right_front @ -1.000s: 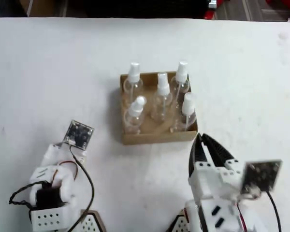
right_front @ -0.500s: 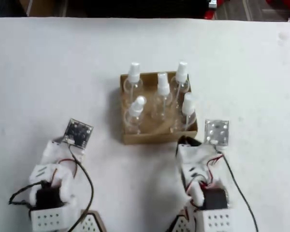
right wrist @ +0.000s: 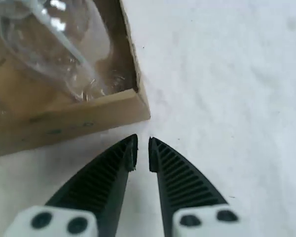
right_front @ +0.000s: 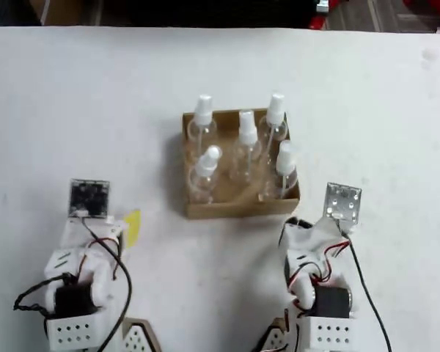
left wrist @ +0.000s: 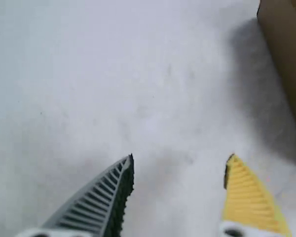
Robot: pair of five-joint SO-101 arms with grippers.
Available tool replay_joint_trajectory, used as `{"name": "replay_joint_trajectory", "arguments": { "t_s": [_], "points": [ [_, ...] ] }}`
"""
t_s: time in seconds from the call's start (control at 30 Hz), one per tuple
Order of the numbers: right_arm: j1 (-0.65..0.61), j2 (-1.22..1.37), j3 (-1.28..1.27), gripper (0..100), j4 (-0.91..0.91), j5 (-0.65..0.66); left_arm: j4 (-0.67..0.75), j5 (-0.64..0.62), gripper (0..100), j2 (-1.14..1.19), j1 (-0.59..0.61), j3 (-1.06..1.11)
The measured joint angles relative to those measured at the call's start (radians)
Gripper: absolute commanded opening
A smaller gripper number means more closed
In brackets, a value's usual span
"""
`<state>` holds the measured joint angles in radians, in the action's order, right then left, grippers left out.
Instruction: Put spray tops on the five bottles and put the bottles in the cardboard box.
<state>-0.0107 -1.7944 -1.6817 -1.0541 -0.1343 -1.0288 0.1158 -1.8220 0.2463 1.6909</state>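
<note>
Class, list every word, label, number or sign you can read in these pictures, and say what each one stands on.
No text can be read in any view.
On the side of the cardboard box, in the right wrist view: a few small dark marks, too blurred to read.
On the bottles: clear sides, no label to be seen.

Bright even light, soft shadow beside cardboard box (left wrist: 286,49), glints on bottles (right wrist: 54,44).
</note>
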Motion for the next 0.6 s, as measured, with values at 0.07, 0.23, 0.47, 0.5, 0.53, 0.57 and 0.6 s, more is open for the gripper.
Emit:
{"name": "replay_joint_trajectory", "arguments": {
  "t_s": [0.07, 0.23, 0.47, 0.5, 0.53, 0.57, 0.6],
  "points": [
    [-0.005, 0.0, 0.0, 1.6, -0.014, 0.032, -0.018, -0.052, 31, 0.0, 0.0, 0.0],
    [-0.008, 0.0, 0.0, 1.6, -0.02, 0.084, -0.055, 0.011, 31, 0.0, 0.0, 0.0],
    [-0.011, 0.0, 0.0, 1.6, -0.02, 0.086, -0.166, 0.227, 31, 0.0, 0.0, 0.0],
    [-0.011, 0.0, 0.0, 1.6, -0.02, 0.086, -0.167, 0.25, 31, 0.0, 0.0, 0.0],
    [-0.011, 0.0, 0.0, 1.6, -0.02, 0.089, -0.167, 0.264, 31, 0.0, 0.0, 0.0],
    [-0.003, 0.0, 0.0, 1.6, -0.02, 0.089, -0.167, 0.27, 31, 0.0, 0.0, 0.0],
    [0.009, 0.0, 0.0, 1.6, -0.02, 0.089, -0.167, 0.275, 31, 0.0, 0.0, 0.0]
  ]
}}
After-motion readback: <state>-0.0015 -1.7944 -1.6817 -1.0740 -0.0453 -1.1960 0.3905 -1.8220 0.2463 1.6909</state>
